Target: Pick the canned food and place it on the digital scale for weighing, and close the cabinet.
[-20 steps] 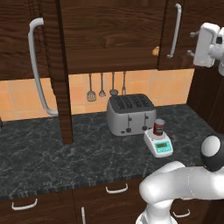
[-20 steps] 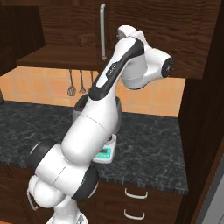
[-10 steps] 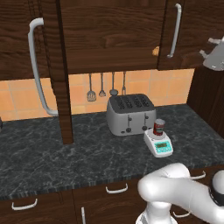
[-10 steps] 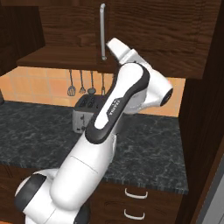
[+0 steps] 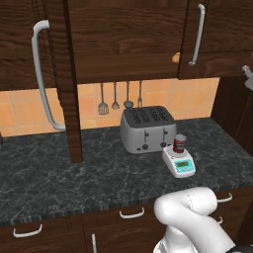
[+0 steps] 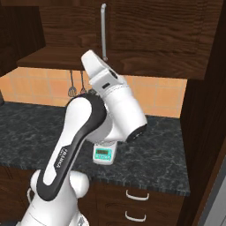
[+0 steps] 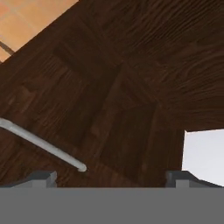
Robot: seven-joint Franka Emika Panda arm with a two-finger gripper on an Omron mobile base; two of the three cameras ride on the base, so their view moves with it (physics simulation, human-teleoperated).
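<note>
The canned food (image 5: 179,144), a red can with a silver top, stands upright on the digital scale (image 5: 180,163), white with a teal front (image 6: 103,155). The cabinet (image 5: 123,39) is dark brown wood; its left door (image 5: 69,84) stands swung out, edge-on, with a long curved handle (image 5: 42,74). My gripper (image 7: 111,177) is open with nothing between its fingertips (image 7: 43,177), which stand far apart. It faces dark cabinet wood and a silver bar handle (image 7: 43,146). The hand (image 6: 95,66) is raised high, just under the right door's handle (image 6: 103,31), well above the can.
A grey four-slot toaster (image 5: 147,129) stands just left of the scale. Utensils (image 5: 114,96) hang on the orange tiled wall. A small tan lump (image 5: 175,58) sits at the cabinet's edge. A tall dark panel (image 6: 207,110) closes off the right side. Drawers (image 5: 131,213) run under the counter.
The hand has drifted right and a little down toward the edge of the left base view, and the elbow has swung closer to the right camera. The can stays on the scale.
</note>
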